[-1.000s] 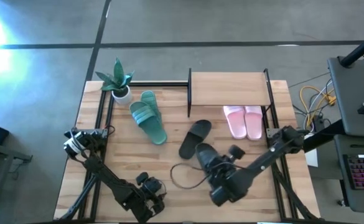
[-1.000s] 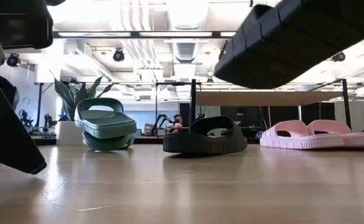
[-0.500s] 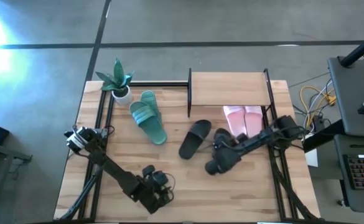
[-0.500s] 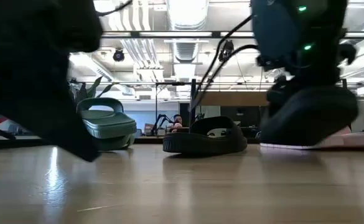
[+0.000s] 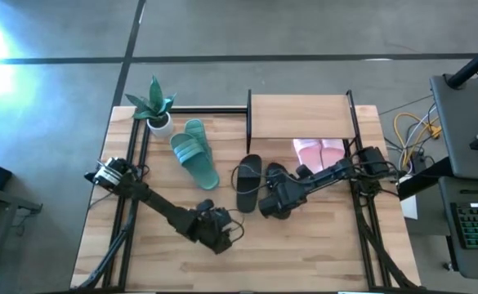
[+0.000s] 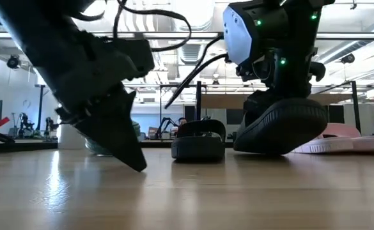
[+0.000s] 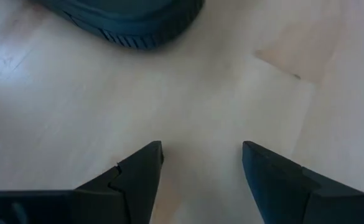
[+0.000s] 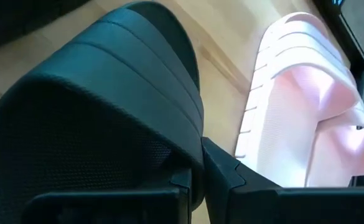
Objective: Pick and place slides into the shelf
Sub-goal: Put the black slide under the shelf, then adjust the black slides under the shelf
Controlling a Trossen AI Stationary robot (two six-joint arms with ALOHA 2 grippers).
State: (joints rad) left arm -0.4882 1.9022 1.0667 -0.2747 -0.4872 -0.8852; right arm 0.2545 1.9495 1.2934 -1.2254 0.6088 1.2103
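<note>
Right end effector [image 5: 273,201] clamps black slide [image 6: 282,128], low beside its mate [image 5: 247,181]. Next: carry into shelf [image 5: 302,113]. Left end effector [image 7: 200,171] wide, empty.

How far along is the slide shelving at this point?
Done: the pink pair lies on the shelf's lower board. In hand: the right gripper is shut on one black slide, low by the table in front of the shelf. Left: the other black slide and the teal pair on the table. The left gripper hovers open, empty.
</note>
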